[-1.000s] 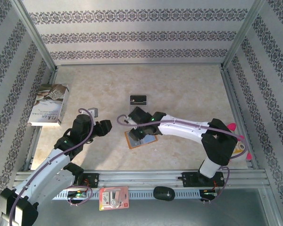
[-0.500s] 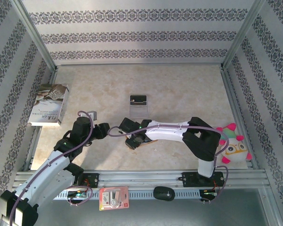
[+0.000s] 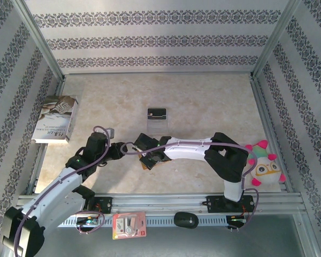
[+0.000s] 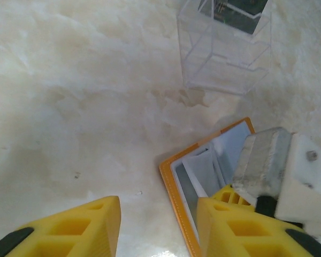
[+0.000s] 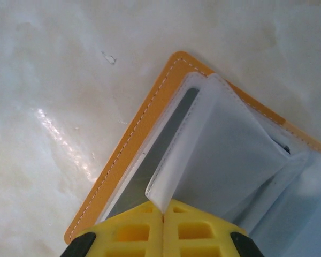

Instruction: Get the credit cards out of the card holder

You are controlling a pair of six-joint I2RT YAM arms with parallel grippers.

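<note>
- Lying open on the tabletop, a bit nearer the near edge than the middle, the card holder shows its pale inside pockets.
- One black credit card stands in the clear stand. The stand is just past the card holder, toward the far edge. So I think one card is out.
- The right gripper has its fingers pressed tight together. The corner of a pale pocket flap sits right at their tips. It looks pinched, but I cannot be sure.
- The left gripper is open and holds nothing. One finger hangs over the orange edge of the card holder.
- A grey strip peeks out beside the flap. It may be another card; I cannot tell.
- Left to do, I think: lift the flap and pull out any cards inside.
</note>
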